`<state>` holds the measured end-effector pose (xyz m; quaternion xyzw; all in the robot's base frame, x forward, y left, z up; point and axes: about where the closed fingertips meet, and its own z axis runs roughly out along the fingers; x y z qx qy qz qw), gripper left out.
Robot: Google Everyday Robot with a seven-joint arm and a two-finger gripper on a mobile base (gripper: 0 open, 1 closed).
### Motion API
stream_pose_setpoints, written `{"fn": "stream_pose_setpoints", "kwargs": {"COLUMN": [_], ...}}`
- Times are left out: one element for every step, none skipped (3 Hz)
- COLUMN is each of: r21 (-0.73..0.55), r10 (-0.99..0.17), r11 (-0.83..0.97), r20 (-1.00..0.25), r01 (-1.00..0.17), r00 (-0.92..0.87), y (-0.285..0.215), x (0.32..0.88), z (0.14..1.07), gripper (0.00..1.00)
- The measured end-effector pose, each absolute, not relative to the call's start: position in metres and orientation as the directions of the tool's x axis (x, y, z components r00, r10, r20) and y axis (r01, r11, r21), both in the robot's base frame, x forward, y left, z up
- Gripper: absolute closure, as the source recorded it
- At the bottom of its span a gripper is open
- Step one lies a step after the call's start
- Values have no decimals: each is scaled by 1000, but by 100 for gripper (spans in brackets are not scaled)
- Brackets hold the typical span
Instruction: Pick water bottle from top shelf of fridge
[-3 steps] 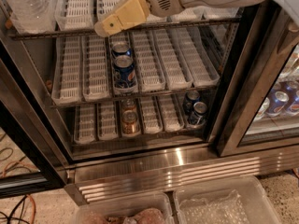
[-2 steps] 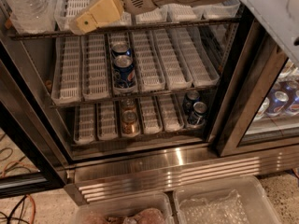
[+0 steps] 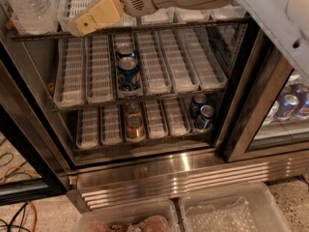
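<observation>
The water bottle (image 3: 29, 5) is clear ribbed plastic and stands at the far left of the top shelf (image 3: 159, 27), cut off by the top edge of the view. The shelf is a dark wire rack lined with white slotted lane trays. My gripper (image 3: 89, 21), cream-yellow at the tip, reaches in from the upper right over the top shelf's front edge. It hangs just right of the bottle and apart from it. The fridge (image 3: 169, 178) stands open, with a ribbed steel base.
Blue cans (image 3: 128, 69) sit on the middle rack. An orange can (image 3: 134, 125) and dark cans (image 3: 203, 112) sit on the lowest rack. A black door frame (image 3: 248, 110) stands at the right, with more cans (image 3: 289, 104) behind glass. Clear plastic bins (image 3: 227, 211) lie on the floor in front.
My gripper has moved left along the top shelf's front edge, from above the middle lanes to close beside the water bottle. Nothing else has moved.
</observation>
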<state>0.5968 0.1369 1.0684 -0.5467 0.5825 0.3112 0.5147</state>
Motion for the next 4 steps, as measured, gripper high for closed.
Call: {"fn": "stream_pose_setpoints", "kwargs": {"r21": [-207, -237, -255, -255], "r10": [-301, -327, -368, -368], "r11": [160, 172, 235, 235], "r20": [-941, -929, -917, -917], "r01": [-965, -956, -938, -938], "r00": [152, 171, 157, 157], "y": [160, 177, 192, 192], "x": [599, 594, 577, 577], "z": [1062, 1063, 1070, 1070], "gripper": [0, 0, 0, 0]}}
